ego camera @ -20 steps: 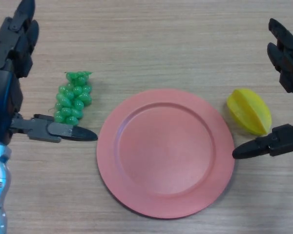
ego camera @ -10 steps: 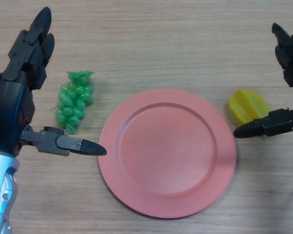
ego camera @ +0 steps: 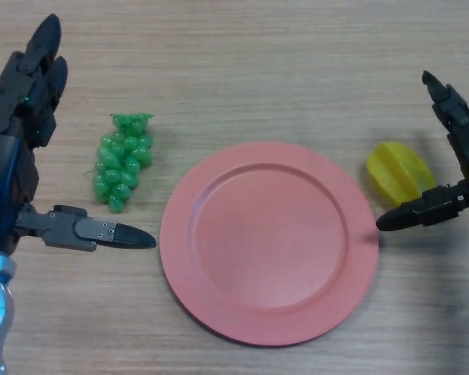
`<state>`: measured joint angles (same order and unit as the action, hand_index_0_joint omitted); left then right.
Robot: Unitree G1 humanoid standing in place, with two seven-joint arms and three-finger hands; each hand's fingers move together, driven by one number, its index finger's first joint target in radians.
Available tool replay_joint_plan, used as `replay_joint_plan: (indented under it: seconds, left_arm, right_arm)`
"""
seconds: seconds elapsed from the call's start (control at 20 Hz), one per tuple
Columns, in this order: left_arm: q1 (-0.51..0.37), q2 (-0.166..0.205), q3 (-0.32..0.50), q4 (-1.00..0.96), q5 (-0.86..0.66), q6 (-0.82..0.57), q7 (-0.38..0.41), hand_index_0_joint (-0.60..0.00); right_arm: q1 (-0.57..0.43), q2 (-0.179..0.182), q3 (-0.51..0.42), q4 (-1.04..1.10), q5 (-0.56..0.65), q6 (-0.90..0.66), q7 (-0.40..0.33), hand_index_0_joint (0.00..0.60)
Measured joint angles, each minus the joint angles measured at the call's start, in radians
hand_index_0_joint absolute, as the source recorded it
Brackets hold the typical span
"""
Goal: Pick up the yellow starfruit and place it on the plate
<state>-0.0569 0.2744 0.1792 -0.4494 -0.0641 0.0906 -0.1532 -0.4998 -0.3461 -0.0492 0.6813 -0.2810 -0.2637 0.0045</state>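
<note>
The yellow starfruit [ego camera: 399, 172] lies on the wooden table just right of the red plate [ego camera: 270, 241]. My right hand [ego camera: 458, 168] is open around it: the thumb [ego camera: 419, 211] reaches along the fruit's near side and the fingers [ego camera: 449, 109] stand beyond its far right side. I cannot tell whether the thumb touches the fruit. The plate is bare. My left hand [ego camera: 19, 156] is open at the left edge, fingers pointing away and thumb pointing toward the plate.
A bunch of green grapes [ego camera: 123, 160] lies left of the plate, between my left hand's fingers and thumb but apart from both. The wooden table [ego camera: 242, 62] stretches bare beyond the plate.
My right hand has moved inward over the starfruit, its thumb shifting up from below the fruit to its near side. My left hand swayed slightly right, then back.
</note>
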Motion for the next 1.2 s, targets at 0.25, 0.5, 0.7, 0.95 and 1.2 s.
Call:
replay_joint_plan:
  seconds: [0.25, 0.5, 0.7, 0.95, 1.2]
  left_arm:
    - [0.005, 0.001, 0.001, 0.001, 0.000, 0.000, -0.005, 0.000]
    - [0.018, 0.006, 0.023, 0.007, -0.003, 0.000, -0.018, 0.000]
    - [0.021, 0.007, 0.045, 0.007, -0.003, 0.000, -0.023, 0.000]
    - [0.022, 0.011, 0.043, 0.007, -0.003, 0.001, -0.024, 0.000]
    - [0.013, 0.017, 0.041, 0.024, -0.003, 0.001, -0.025, 0.000]
  right_arm:
    - [-0.060, -0.003, 0.030, 0.181, -0.140, -0.115, -0.070, 0.600]
    - [-0.099, -0.029, 0.073, 0.294, -0.349, -0.171, -0.201, 0.600]
    - [-0.099, -0.032, 0.068, 0.285, -0.366, -0.163, -0.199, 0.600]
    - [-0.064, -0.008, 0.023, 0.062, -0.158, -0.049, -0.088, 0.600]
    - [0.043, 0.044, 0.015, -0.364, 0.055, 0.230, -0.039, 0.600]
